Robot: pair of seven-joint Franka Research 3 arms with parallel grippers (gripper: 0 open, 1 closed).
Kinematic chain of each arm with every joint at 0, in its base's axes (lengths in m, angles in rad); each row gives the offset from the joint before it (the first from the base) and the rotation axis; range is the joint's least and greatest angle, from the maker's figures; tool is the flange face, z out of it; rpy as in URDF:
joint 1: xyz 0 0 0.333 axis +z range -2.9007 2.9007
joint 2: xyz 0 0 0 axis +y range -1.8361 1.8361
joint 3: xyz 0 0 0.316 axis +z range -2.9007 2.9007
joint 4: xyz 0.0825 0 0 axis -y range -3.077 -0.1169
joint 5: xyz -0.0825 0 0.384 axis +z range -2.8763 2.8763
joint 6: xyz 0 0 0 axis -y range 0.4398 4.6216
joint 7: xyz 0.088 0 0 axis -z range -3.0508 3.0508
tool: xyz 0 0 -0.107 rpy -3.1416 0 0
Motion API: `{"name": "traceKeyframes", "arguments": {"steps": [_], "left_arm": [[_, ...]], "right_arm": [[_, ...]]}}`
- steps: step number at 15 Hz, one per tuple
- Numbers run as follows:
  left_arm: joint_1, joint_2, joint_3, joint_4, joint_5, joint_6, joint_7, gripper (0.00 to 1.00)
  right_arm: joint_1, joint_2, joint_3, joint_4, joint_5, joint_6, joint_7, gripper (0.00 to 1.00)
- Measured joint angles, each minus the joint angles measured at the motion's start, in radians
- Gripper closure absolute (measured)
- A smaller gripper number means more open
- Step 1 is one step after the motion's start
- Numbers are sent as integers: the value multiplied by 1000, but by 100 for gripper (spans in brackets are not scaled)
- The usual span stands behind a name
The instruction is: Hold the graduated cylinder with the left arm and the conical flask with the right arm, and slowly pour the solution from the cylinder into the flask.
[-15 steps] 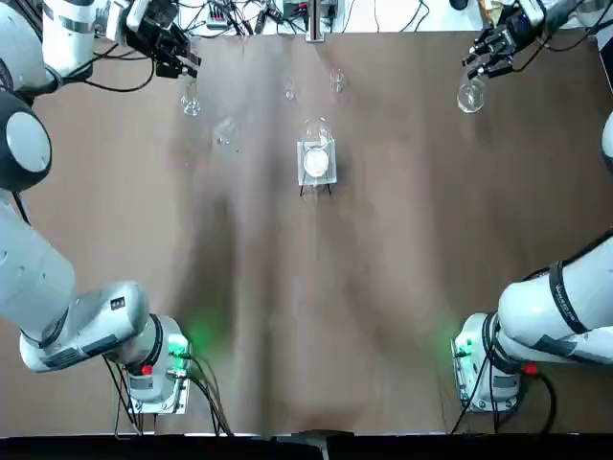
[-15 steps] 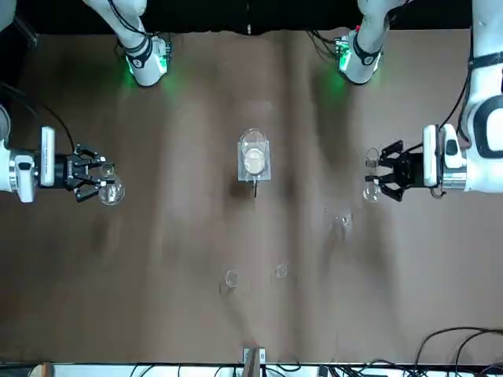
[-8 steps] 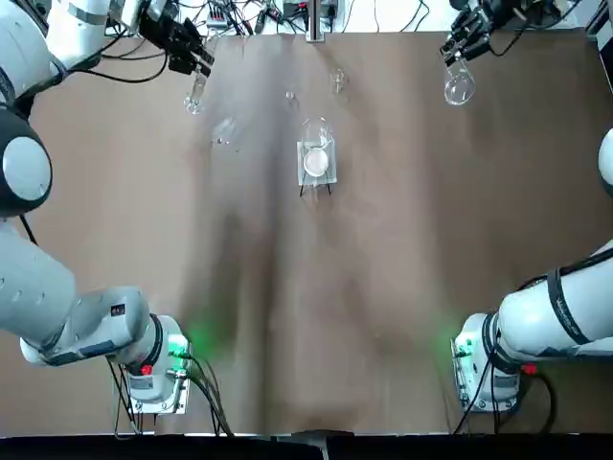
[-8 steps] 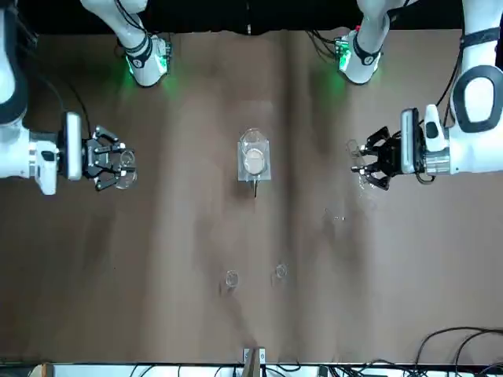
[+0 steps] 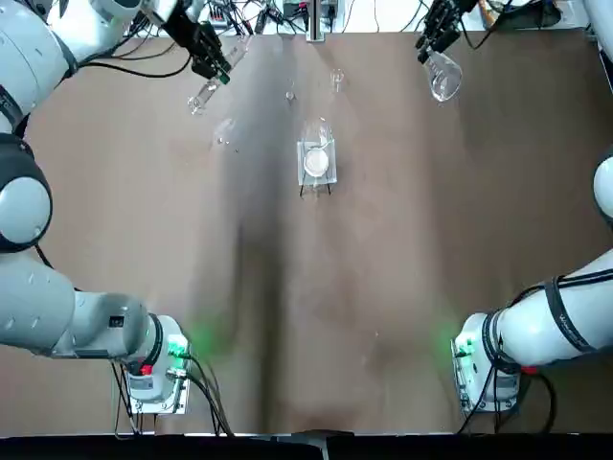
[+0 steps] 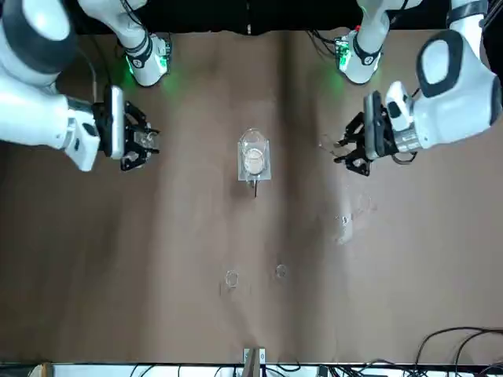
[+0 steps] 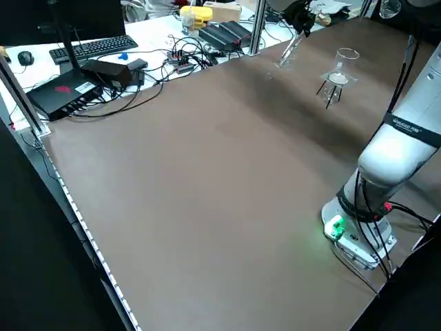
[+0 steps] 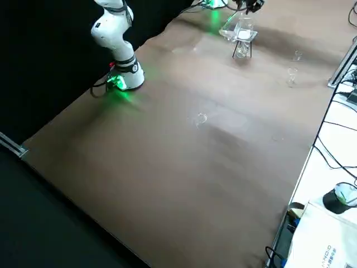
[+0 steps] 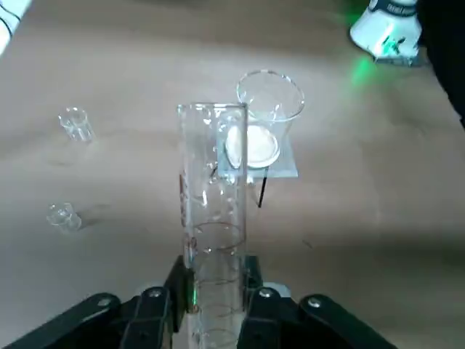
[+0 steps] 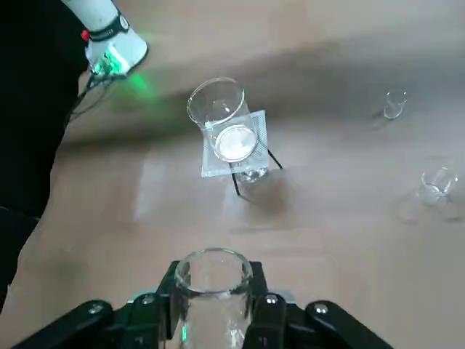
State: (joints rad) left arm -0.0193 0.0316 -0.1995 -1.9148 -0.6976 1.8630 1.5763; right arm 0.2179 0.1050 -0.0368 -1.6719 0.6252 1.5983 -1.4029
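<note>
My left gripper (image 5: 209, 56) is shut on the graduated cylinder (image 5: 203, 93), a long clear tube held tilted above the table's far left. In the left wrist view the cylinder (image 9: 212, 218) rises between the fingers (image 9: 173, 287), its open mouth towards the beaker. My right gripper (image 5: 433, 29) is shut on the conical flask (image 5: 443, 80), held in the air at the far right. In the right wrist view the flask's neck (image 10: 213, 287) stands between the fingers (image 10: 267, 305). In the front view the left gripper (image 6: 352, 151) and right gripper (image 6: 138, 143) flank the beaker, well apart.
A wide clear beaker (image 5: 317, 136) on a white square stand (image 5: 316, 165) with thin black legs stands mid-table between the arms. Two small clear vials (image 5: 336, 79) (image 5: 289, 94) stand behind it. Cables and a keyboard (image 7: 93, 47) lie beyond the table's far edge.
Both arms have swung inward towards the beaker, carrying the cylinder and the flask with them. The cylinder has tilted more. The beaker and vials have not moved.
</note>
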Motion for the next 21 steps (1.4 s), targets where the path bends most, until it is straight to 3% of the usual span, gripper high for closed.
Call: {"name": "traceKeyframes", "arguments": {"steps": [4,8,12,21], "left_arm": [[-101,-5,-1,1,110,38,-104,66],[-162,-5,-2,7,142,46,-152,66],[-210,-5,-3,7,160,58,-162,66],[-341,16,-4,23,321,130,-380,66]], "right_arm": [[150,0,1,43,-139,32,193,61],[250,0,1,62,-214,35,317,61],[311,0,1,90,-266,38,398,61],[437,3,1,135,-408,37,543,61]]}}
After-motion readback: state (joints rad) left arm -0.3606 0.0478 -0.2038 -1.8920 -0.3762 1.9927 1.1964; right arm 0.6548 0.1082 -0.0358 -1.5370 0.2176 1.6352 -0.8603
